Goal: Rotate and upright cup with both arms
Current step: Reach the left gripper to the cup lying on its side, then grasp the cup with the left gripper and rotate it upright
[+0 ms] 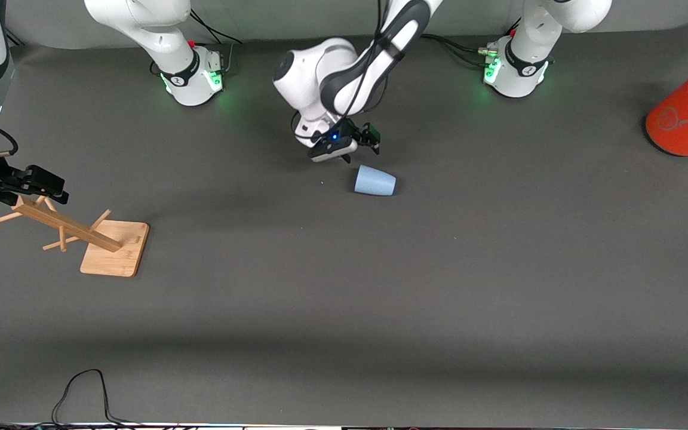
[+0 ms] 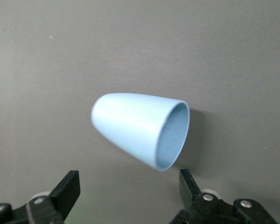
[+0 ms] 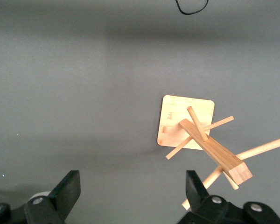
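Observation:
The pale-blue cup (image 1: 374, 181) lies on its side on the grey table, its mouth turned toward the right arm's end. In the left wrist view the cup (image 2: 135, 133) fills the middle, with the hollow inside showing. My left gripper (image 1: 361, 150) hangs open just beside the cup, over the table and not touching it. Its two black fingers (image 2: 67, 186) stand wide apart with only bare mat between them (image 2: 129, 186). My right gripper (image 1: 51, 190) waits open at the right arm's end, above the wooden rack, with nothing in it (image 3: 133, 186).
A wooden peg rack (image 1: 63, 226) on a square bamboo base (image 1: 114, 248) stands at the right arm's end; its post (image 3: 214, 149) shows close to the right fingers. An orange canister (image 1: 687, 122) with a grey lid lies at the left arm's end. A black cable (image 1: 81, 394) loops at the front edge.

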Robot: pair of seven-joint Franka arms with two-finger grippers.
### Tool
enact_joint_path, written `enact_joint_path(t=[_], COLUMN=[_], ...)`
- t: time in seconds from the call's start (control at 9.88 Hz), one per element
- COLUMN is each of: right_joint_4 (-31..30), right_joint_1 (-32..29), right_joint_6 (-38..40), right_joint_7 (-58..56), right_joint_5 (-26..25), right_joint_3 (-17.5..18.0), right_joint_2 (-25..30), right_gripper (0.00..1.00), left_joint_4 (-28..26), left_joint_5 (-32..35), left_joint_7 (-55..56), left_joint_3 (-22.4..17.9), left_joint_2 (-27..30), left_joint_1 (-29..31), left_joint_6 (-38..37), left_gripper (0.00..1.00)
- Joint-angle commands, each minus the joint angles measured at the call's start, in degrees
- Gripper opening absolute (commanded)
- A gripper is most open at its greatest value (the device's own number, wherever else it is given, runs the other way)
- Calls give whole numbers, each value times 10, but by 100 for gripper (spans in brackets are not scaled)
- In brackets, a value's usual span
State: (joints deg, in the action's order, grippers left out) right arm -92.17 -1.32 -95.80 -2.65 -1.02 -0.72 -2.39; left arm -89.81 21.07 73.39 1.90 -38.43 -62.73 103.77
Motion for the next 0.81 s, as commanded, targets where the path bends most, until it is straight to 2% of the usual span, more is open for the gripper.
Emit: enact_joint_path(t=[0.0, 0.1, 0.2, 0.3, 0.41, 0.51, 0.71], right_joint_4=[-10, -10, -10, -10, -10, -11, -11], right_joint_1=[5, 11, 31, 37, 37, 37, 40], right_joint_6=[-9, -10, -11, -11, -11, -11, -13], right_joint_7=[-18, -18, -18, -18, -18, -18, -18], right_joint_5=[14, 14, 14, 14, 14, 14, 13], right_joint_3=[-3, -6, -26, -35, -36, -36, -37], right_joint_2=[11, 11, 11, 11, 11, 11, 10], right_gripper=[100, 100, 100, 100, 100, 100, 100], left_joint_4=[66, 66, 66, 66, 66, 66, 67], left_joint_5=[16, 20, 25, 33, 38, 40, 39], left_joint_7=[9, 8, 5, 3, 3, 3, 1], left_joint_3=[-10, -14, -16, -16, -16, -17, -17], left_joint_2=[-57, -57, -57, -58, -58, -57, -52], left_joint_1=[-10, -9, -5, -4, -3, -3, -2], left_joint_6=[-19, -20, -21, -22, -26, -37, -40], left_gripper=[78, 66, 52, 31, 14, 3, 0])
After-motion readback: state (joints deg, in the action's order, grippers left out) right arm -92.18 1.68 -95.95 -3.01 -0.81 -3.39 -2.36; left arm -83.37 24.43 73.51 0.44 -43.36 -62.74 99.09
